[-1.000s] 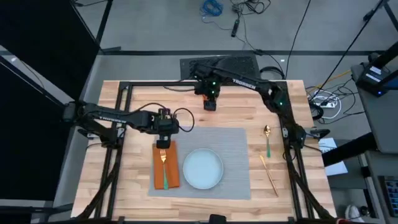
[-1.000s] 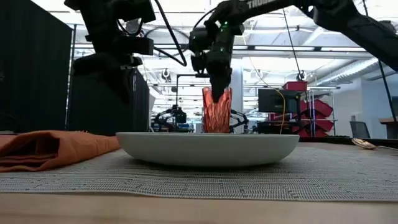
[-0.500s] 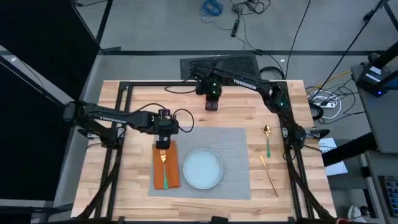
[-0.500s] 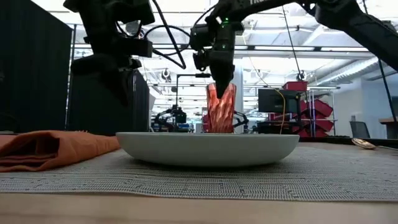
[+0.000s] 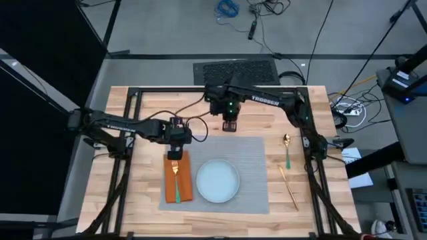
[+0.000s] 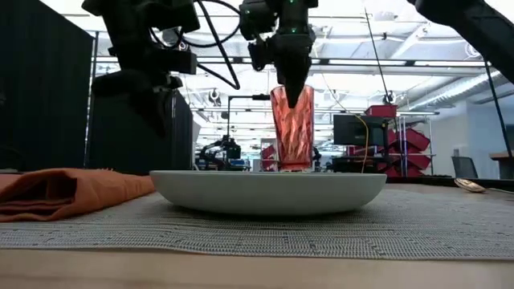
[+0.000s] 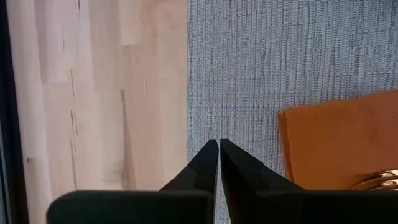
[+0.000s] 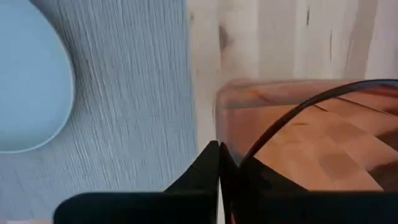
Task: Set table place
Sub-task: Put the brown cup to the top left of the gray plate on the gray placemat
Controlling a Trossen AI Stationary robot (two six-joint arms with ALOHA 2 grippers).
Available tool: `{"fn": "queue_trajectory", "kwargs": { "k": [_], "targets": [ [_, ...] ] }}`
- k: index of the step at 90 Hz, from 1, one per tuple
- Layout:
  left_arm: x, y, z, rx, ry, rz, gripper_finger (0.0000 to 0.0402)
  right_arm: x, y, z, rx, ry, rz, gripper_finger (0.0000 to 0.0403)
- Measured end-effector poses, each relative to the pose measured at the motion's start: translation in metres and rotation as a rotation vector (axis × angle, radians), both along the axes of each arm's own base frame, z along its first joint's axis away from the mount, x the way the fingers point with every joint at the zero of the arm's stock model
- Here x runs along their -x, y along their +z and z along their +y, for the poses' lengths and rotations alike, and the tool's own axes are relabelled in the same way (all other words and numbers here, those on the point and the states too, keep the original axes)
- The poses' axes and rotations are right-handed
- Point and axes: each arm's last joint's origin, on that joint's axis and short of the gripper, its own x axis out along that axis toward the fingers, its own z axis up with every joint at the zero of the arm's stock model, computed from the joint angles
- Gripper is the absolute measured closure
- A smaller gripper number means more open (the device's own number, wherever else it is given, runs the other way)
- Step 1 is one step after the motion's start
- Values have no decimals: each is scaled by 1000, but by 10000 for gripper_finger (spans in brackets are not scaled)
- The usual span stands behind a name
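Observation:
The orange tumbler [image 6: 293, 128] stands upright just beyond the far edge of the grey placemat [image 5: 253, 170], and my right gripper [image 6: 291, 92] is shut on it from above. The plate [image 6: 269, 191] hides its base in the low view. On the placemat lie the pale-blue plate [image 5: 217, 181] and, left of it, the orange napkin [image 5: 180, 179] with a gold fork [image 5: 176, 179] on top. My left gripper [image 5: 175, 153] hangs shut over the napkin's far end, touching nothing. My right gripper pinches the tumbler's rim [image 8: 231, 138] at one side, one finger outside the wall and one inside, showing through the glass. The fingers [image 6: 291, 80] point down from above. The tumbler hangs upright below them; whether its base is on the table cannot be told.
A gold spoon [image 5: 287, 150] and a gold knife [image 5: 289, 187] lie on the bare wood to the right of the placemat. The table's black frame [image 5: 133, 100] runs along the far and left sides.
My right gripper has moved from the table's far middle toward the near edge, up to the placemat's far edge, taking the tumbler with it. The tumbler was upright before and is still upright.

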Motion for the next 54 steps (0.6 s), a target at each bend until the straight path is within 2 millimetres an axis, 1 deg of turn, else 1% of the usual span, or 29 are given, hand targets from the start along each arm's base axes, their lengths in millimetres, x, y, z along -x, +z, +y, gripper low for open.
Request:
{"fn": "queue_trajectory", "kwargs": {
  "k": [13, 27, 39, 46, 54],
  "targets": [
    [2, -1, 0, 15, 7, 16, 398, -3, 1, 14, 0, -29, -3, 403],
    [4, -3, -1, 33, 10, 29, 398, -2, -7, 29, -11, -44, 35, 403],
    [9, -13, -1, 38, 26, 53, 398, 12, -15, 40, -1, -70, 50, 403],
    [13, -21, -1, 38, 28, 77, 398, 23, -16, 45, 8, -98, -7, 403],
    [16, -27, -1, 38, 27, 84, 398, 40, -10, 48, 11, -150, -100, 403]
  ]
}}
